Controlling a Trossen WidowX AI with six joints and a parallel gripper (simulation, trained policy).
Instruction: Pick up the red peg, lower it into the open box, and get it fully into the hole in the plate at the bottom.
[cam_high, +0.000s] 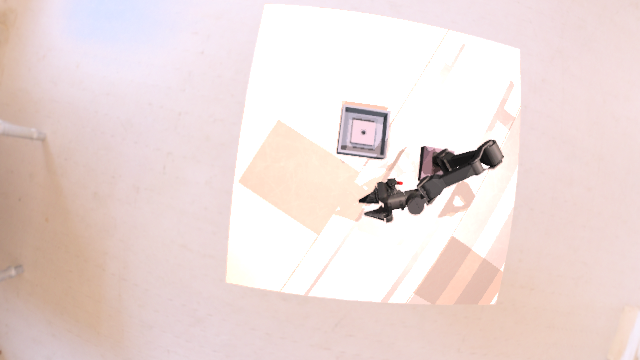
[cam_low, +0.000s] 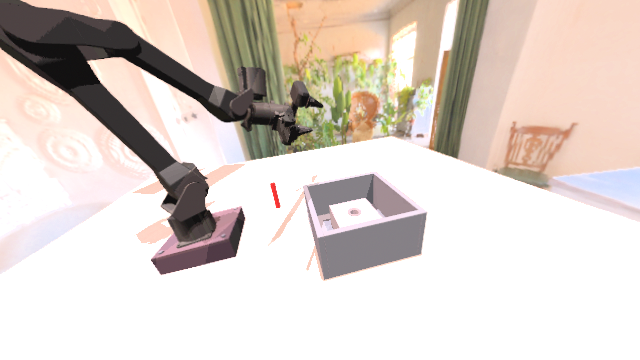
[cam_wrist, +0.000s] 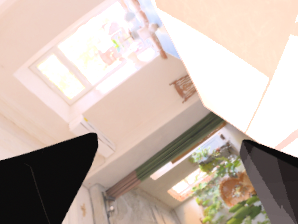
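while the red peg (cam_high: 399, 183) (cam_low: 275, 195) sits on the counter (cam_high: 300, 75) (cam_low: 450, 310) between my base (cam_high: 426, 167) (cam_low: 200, 259) and the open box (cam_high: 340, 131) (cam_low: 372, 247), i am still to pick it up — my hand (cam_high: 362, 207) (cam_low: 317, 118) (cam_wrist: 169, 143) is spread nearly to its widest, holding nothing, raised high and pointing outward. next i should tip the fingers down, swing back over the peg and descend around it — only then close.

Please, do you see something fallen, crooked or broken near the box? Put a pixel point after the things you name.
Nothing stands out as damaged. The red peg (cam_high: 399, 183) (cam_low: 275, 195) is outside the open box (cam_high: 339, 131) (cam_low: 372, 245), but its hole looks vacant, so this seems simply unfinished work.
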